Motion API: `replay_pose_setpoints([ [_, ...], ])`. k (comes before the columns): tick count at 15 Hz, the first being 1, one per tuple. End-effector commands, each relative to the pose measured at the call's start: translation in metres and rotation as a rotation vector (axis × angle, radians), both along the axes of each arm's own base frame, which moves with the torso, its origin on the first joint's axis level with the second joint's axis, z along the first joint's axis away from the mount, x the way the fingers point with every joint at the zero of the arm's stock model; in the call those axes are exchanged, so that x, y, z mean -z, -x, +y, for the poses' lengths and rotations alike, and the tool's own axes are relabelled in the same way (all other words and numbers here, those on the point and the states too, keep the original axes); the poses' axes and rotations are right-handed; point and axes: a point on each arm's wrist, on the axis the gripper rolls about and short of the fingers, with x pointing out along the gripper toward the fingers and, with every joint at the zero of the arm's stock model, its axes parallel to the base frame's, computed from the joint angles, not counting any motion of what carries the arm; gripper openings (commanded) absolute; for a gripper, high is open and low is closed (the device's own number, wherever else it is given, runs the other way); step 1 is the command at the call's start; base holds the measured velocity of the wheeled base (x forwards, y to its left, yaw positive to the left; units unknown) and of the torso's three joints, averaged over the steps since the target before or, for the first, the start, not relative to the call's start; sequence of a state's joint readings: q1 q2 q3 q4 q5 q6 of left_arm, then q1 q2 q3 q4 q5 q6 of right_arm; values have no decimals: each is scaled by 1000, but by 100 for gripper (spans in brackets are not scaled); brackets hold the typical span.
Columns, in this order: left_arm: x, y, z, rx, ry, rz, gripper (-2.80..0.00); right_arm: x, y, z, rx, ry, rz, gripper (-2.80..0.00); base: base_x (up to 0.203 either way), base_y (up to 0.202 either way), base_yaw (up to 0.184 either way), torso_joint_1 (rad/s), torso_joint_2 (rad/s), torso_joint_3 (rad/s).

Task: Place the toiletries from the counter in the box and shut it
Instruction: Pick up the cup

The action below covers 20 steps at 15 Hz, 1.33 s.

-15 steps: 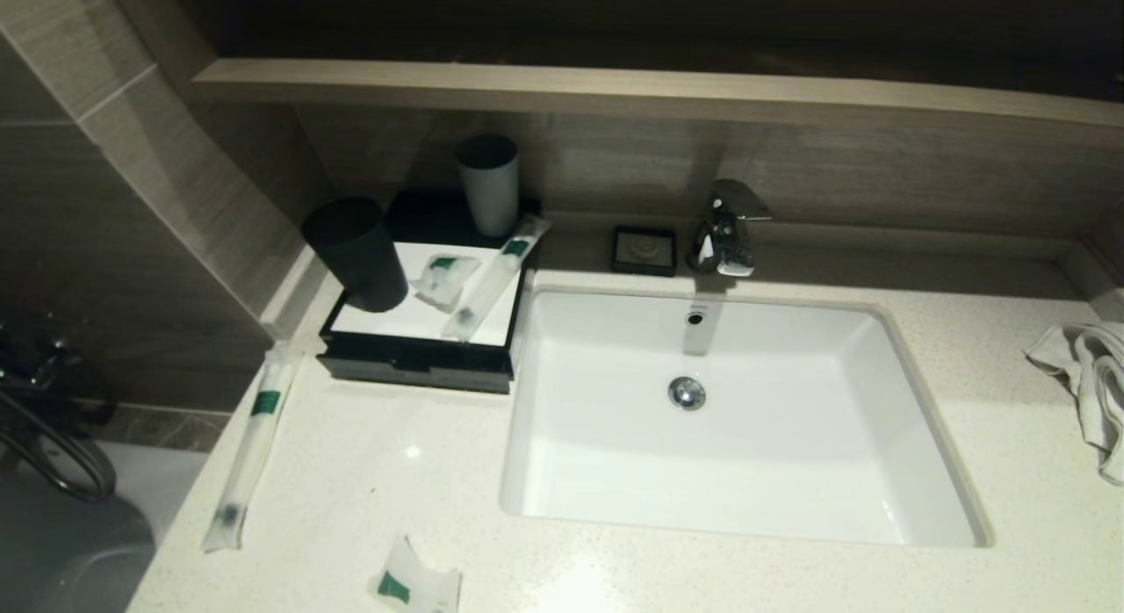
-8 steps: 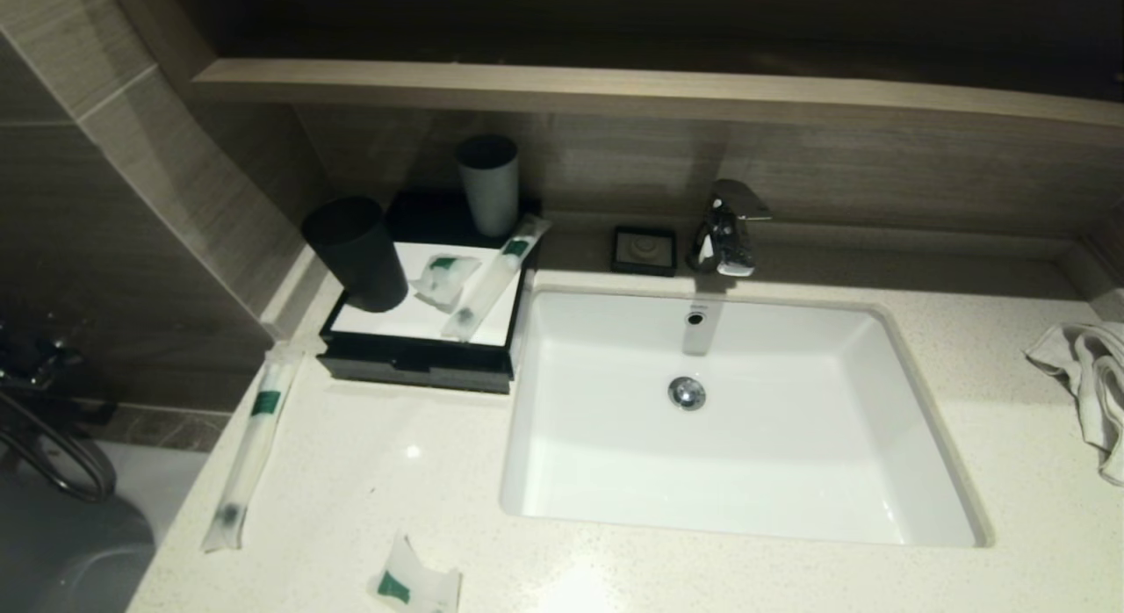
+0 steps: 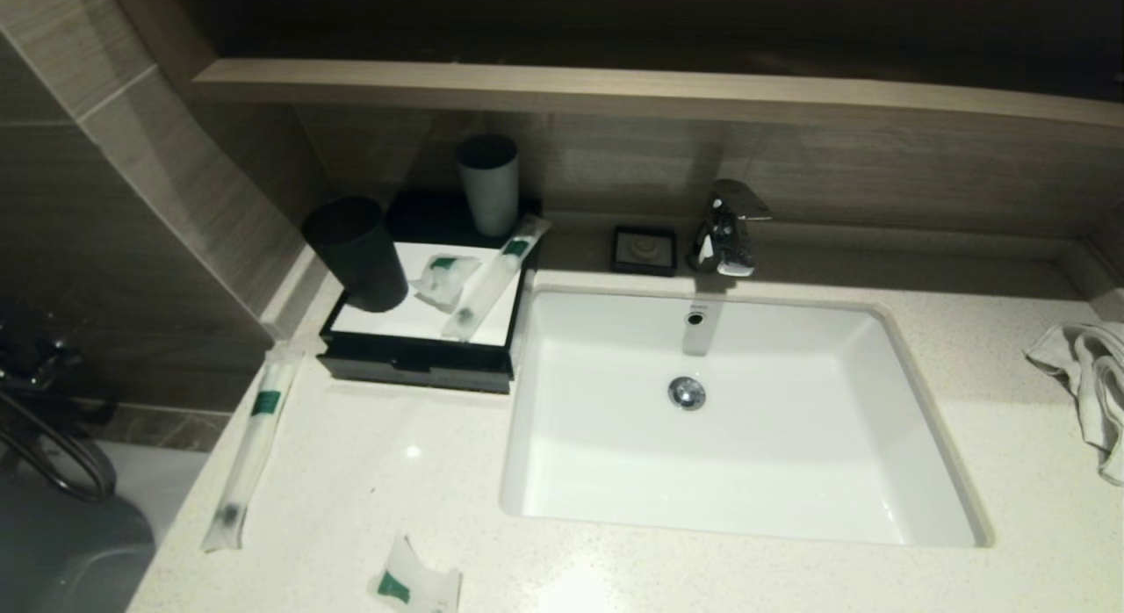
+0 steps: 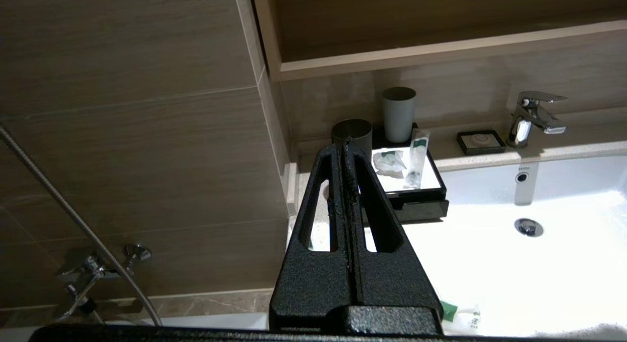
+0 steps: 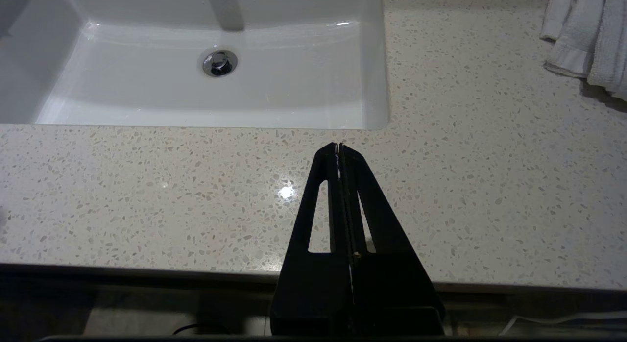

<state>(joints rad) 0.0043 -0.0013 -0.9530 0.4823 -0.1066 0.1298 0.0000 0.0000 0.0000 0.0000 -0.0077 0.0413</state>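
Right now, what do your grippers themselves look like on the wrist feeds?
Both look alike. The left gripper and right gripper are black with a rough, grainy finish. Each has two long fingers tapering to a narrow tip, and every finger has an elongated cut-out slot. They rise from a broad black base. No markings or cables show on them.

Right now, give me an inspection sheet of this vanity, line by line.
Surface: speckled counter around a white sink.
Job's things: box drawer shut; sachet and tube lie on its white top; second tube at the counter's left edge; second sachet at the front edge.
Clutter: black cup and grey cup on the box; soap dish; towel far right.
Grippers: left gripper jaws shut, empty, off the counter's left end; right gripper jaws shut, empty, over the front edge.
Cables: shower hose on the wall.
Surroundings: tiled wall, wooden shelf, tap.
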Motion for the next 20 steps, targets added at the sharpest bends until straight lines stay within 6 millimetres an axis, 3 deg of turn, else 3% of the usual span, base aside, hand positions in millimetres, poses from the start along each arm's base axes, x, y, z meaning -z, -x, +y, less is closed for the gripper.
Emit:
replay_pose_setpoints([
  [1,-2,2,0,-3,-7,-7,-280,0,0,0,0,0,2,-280,0,0,0,0,0,0],
  [6,-4,5,0,-4,-19,-25,-280,0,0,0,0,0,0,-280,0,0,0,0,0,0],
  [8,-14,6,0,-10,-15,-28,-280,0,0,0,0,0,2,-280,0,0,0,0,0,0],
  [11,-69,-19,0,-28,19,37,-280,0,0,0,0,0,2,-280,0,0,0,0,0,0],
  [13,-92,-37,-1,-42,36,74,-280,0,0,0,0,1,0,-280,0,0,0,0,0,0],
  [17,-102,-69,-2,-59,46,180,-280,0,0,0,0,0,2,-280,0,0,0,0,0,0],
  [20,-95,-86,-3,-73,42,253,-280,0,0,0,0,1,2,-280,0,0,0,0,0,0],
])
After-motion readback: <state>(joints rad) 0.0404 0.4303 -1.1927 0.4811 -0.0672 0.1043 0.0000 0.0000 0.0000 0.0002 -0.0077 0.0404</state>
